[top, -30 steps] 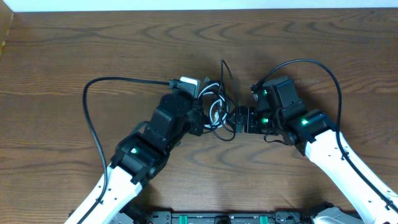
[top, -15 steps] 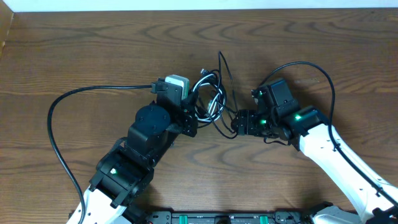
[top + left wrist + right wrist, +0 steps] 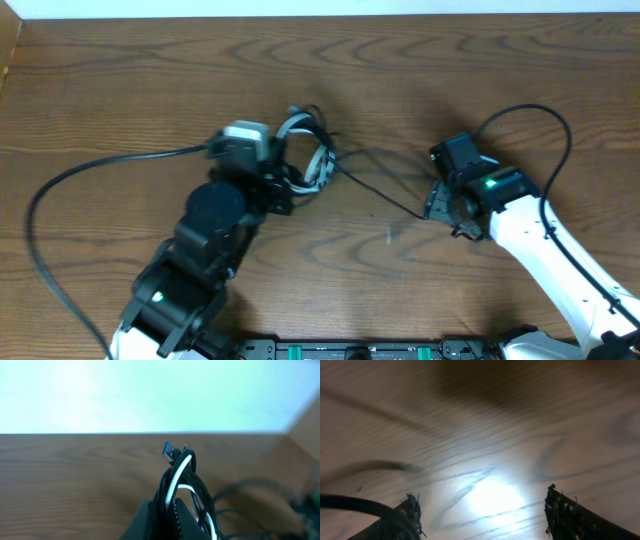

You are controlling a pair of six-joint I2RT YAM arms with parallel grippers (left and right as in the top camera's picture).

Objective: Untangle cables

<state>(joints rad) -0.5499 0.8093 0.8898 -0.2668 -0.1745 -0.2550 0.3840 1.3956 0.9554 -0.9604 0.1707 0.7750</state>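
The cables (image 3: 310, 150) are a small bundle of thin black and white cords, left of the table's middle. My left gripper (image 3: 288, 182) is shut on the bundle. In the left wrist view black and white cords (image 3: 182, 467) rise from between the fingers (image 3: 170, 502), with a blue plug end (image 3: 169, 450) on top. One thin black cord (image 3: 380, 190) stretches from the bundle to my right gripper (image 3: 437, 205). In the right wrist view those fingers (image 3: 480, 497) stand wide apart, with a black cord (image 3: 355, 503) by the left finger.
The wooden table (image 3: 400, 80) ends at a white wall at the back. A thick black arm cable (image 3: 60, 185) loops over the table at the left. Another one (image 3: 540, 115) arcs above the right arm.
My left gripper has pulled the bundle to the left and farther back. My right gripper has moved right, away from the bundle. One black cord is now drawn out between them.
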